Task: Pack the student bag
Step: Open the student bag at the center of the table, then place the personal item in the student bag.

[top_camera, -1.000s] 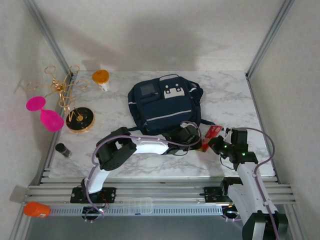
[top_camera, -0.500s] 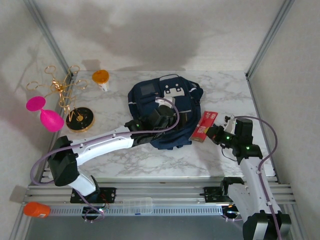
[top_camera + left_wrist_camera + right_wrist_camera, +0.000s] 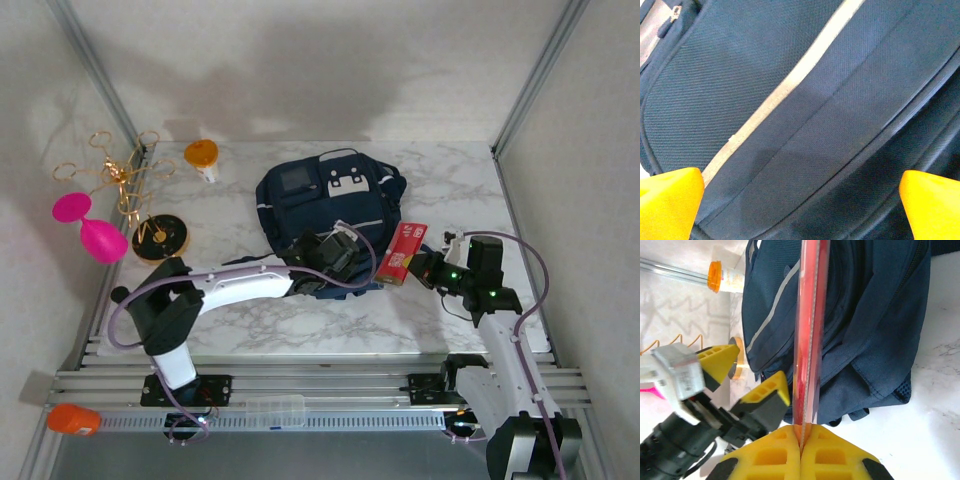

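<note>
Student bag (image 3: 325,205): lies flat mid-table, navy, with a white trim line across the front and a grey square patch toward the far end. Marble table (image 3: 450,320) under it.

Left gripper (image 3: 338,250): sits at the bag's near edge. On my left wrist feed the yellow fingertips (image 3: 670,202) stand far apart at the two bottom corners. Jaws are wide with nothing between them, and beyond them I see navy fabric and the trim line. I cannot tell whether the tips touch the fabric.

Right gripper (image 3: 801,437): just beside the bag's right side, jaws pinched tight on a flat red packet (image 3: 810,325). The packet is edge-on in my wrist feed, its far end reaching alongside the bag. From above it lies tilted, between gripper and bag.

Further out: orange-capped bottle (image 3: 203,157) at the far left of the table. Gold wire stand (image 3: 115,178) at the left edge, with a pink two-lobed object (image 3: 85,225) beside it by the wall. Round black-and-gold disc (image 3: 160,238) just in front of the stand. Small orange object (image 3: 72,418) by the front rail, bottom left.
</note>
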`<state>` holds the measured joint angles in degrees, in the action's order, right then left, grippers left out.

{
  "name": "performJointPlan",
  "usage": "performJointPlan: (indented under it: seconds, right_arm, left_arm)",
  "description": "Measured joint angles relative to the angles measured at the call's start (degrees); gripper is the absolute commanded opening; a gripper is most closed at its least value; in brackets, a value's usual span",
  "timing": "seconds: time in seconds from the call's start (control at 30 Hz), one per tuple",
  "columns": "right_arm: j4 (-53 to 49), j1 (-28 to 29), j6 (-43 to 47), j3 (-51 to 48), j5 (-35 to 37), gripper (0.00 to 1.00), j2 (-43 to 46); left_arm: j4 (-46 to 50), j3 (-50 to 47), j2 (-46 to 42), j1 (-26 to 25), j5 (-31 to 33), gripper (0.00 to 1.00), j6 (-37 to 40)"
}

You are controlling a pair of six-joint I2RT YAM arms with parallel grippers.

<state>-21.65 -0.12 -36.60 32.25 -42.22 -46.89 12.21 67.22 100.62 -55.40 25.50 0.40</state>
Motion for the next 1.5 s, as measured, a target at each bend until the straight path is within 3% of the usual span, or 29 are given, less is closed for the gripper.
performJointPlan:
  seconds: [0.2,0.37,0.63,0.73,0.9,1.07,1.2,1.5]
  right_arm:
    - [0.02,0.0,-0.02,0.0,-0.02,0.0,-0.15]
    - [0.5,0.0,-0.26,0.0,-0.09,0.0,-0.15]
    - [1.22,0.0,-0.44,0.0,-0.07,0.0,0.11]
    - [1.09,0.0,-0.44,0.0,-0.04,0.0,0.42]
    - [1.27,0.0,-0.5,0.0,-0.66,0.0,0.55]
    - [1.7,0.0,-0.85,-0.11,-1.6,0.0,0.11]
    - [3.65,0.5,-2.19,-0.79,-2.75,0.0,-1.25]
    - [11.06,5.86,-8.0,-2.21,-2.97,0.0,-4.13]
  left_arm:
    - [-1.16,0.2,1.77,1.95,1.95,0.99,3.58]
    - [-0.13,2.03,1.77,4.94,-1.11,0.99,5.11]
    - [2.25,5.66,1.64,8.44,-6.75,0.88,5.79]
    - [2.43,5.86,0.9,9.49,-9.05,0.75,5.33]
    - [2.51,6.54,-0.09,9.75,-11.87,0.38,4.87]
    - [4.2,9.11,-0.07,9.75,-14.36,0.1,3.65]
    - [5.05,11.74,-0.07,9.84,-15.67,0.0,2.36]
    - [5.73,11.96,-0.17,6.64,-14.99,0.0,-6.03]
